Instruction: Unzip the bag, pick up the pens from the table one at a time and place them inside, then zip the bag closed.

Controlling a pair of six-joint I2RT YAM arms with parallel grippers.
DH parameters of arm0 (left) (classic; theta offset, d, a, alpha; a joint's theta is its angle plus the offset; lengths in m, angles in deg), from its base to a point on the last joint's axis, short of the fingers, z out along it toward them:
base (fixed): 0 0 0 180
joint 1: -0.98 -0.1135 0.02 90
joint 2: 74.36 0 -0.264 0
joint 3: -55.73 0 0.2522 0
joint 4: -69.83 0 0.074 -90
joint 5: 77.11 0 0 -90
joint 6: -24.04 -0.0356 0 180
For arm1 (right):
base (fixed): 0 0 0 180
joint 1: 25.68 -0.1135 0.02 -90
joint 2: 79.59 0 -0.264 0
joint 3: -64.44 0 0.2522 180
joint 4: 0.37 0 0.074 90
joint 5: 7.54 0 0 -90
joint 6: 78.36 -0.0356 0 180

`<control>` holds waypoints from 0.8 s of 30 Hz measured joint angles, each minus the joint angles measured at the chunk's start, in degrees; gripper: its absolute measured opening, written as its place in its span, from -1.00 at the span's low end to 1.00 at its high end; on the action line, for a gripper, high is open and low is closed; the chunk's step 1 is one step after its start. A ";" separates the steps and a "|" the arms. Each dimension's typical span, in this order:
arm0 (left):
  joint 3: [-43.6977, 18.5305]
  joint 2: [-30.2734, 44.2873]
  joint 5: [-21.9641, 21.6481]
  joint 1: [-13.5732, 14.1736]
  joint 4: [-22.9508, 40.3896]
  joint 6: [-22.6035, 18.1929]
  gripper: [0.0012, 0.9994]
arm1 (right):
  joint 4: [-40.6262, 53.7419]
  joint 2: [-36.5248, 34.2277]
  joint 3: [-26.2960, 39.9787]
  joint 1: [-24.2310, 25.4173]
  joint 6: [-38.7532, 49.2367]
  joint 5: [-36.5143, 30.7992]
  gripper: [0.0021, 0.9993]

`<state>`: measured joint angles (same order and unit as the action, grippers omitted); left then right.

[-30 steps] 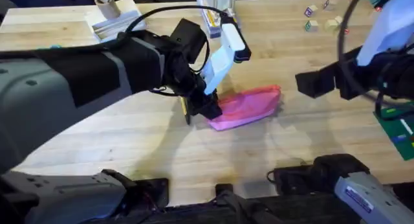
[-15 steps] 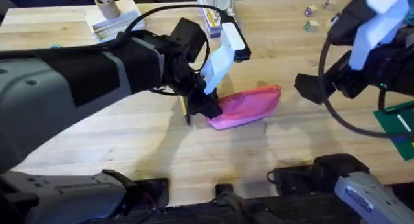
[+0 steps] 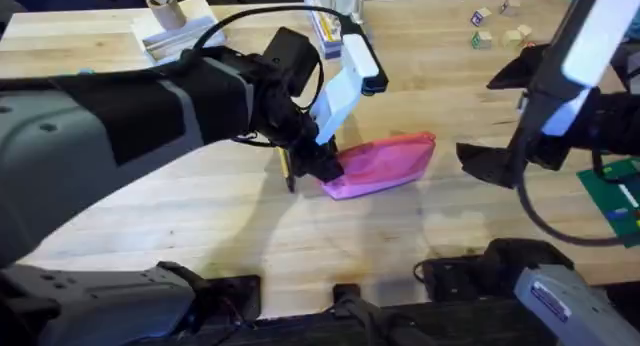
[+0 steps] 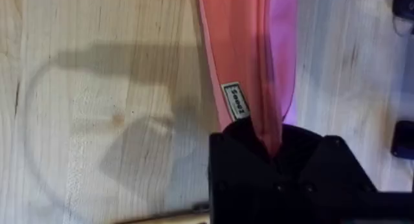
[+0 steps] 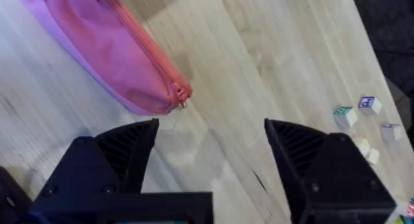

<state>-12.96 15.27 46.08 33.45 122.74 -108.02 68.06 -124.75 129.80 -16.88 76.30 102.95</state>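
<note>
Nearest the camera in the overhead view, the left arm rose large and dark from nine o'clock toward the centre, and its left gripper [image 3: 322, 166] sat at the near-left end of the bag [image 3: 385, 164] — the left wrist view showed the black fingers [image 4: 284, 166] pinched together on the end of the pink fabric, just beside a small sewn label [image 4: 236, 101]. A thin dark-and-yellow stick [image 3: 287, 172], possibly a pen, lay touching the gripper's outer side, though too little of it showed to be sure. The bag lay flat on the table [image 3: 250, 221] near the middle, slanting from its held end up toward two o'clock, its zipper [image 5: 145, 52] running closed along the top edge to the pull [image 5: 181, 94] at the far end. At three o'clock, well apart from the bag, the right gripper [image 3: 490, 166] hung above the wood with its fingers [image 5: 123, 149] spread wide and nothing between them. Farther back — toward one o'clock — small coloured blocks [image 3: 495, 26] were scattered, and at eleven o'clock stood a cup of sticks on a pale tray.
</note>
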 joint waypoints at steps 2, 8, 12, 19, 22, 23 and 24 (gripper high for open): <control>0.00 0.00 -0.01 0.00 0.01 0.00 -0.92 | 0.71 -1.48 0.00 2.99 3.17 3.51 1.00; 0.00 0.00 0.00 0.00 0.00 0.00 -0.92 | 2.43 -7.26 0.00 10.14 11.18 11.92 1.00; 0.00 0.00 0.00 0.00 0.00 0.00 -0.92 | 4.03 -10.92 0.00 13.03 16.28 16.11 1.00; 0.00 0.00 0.00 0.00 0.00 0.00 -0.92 | 6.69 -17.48 0.00 13.88 24.45 19.73 1.00; 0.00 0.00 0.00 0.00 0.00 0.00 -0.92 | 6.69 -20.58 0.02 13.88 27.25 19.97 1.00; 0.00 0.00 0.00 0.00 0.00 0.00 -0.92 | 6.67 -21.59 0.00 13.88 28.36 20.05 1.00; 0.00 0.00 0.00 0.00 0.00 0.00 -0.92 | 6.60 -22.39 0.00 13.88 29.27 20.05 1.00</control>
<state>-12.96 15.27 46.08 33.45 122.74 -108.02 74.67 -147.14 129.80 -3.00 105.57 122.99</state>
